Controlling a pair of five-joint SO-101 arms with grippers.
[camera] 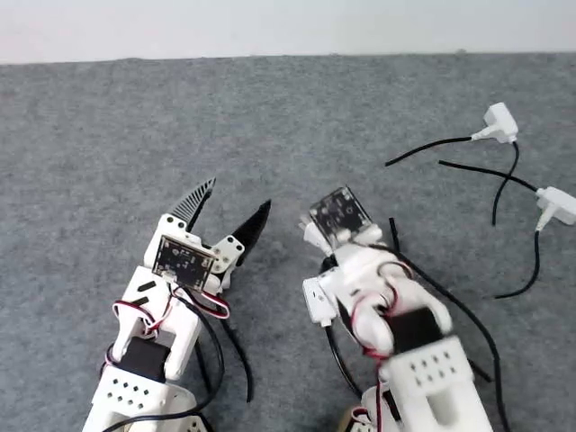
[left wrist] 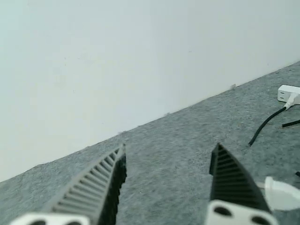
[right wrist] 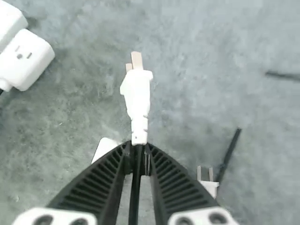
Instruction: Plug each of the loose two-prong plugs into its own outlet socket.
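**Lower centre of the high view: right gripper holds a plug short of its socket**

The grey mat (camera: 108, 135) covers the whole work surface. On it the left arm (camera: 148, 351) stands at lower left and the right arm (camera: 405, 351) at lower centre. The left gripper (camera: 238, 193) is spread wide and holds nothing. In its own wrist view (left wrist: 170, 147) it faces the far edge of the mat. The right gripper (right wrist: 137, 147) is closed narrowly on the tail of a white plug (right wrist: 137, 91), at the point where the cord leaves the body. The plug juts forward beyond the fingertips with its two prongs leading.

An outlet socket (right wrist: 23, 58) lies on the mat at the upper left of the right wrist view, its slotted face showing. It is apart from the plug and off the line of the prongs. A second plug (right wrist: 206, 183) lies loose on the mat at the lower right of that view. Two white fittings (camera: 499, 121) on black cords rest at the upper right of the high view; whether they are mated cannot be told.

The step in hand appears to be one insertion, with the plug grasped but not yet seated. The next move calls for swinging the prongs round to face the slots and squaring them up. The socket looks free to slide, so it probably needs bracing, perhaps by the idle left gripper.
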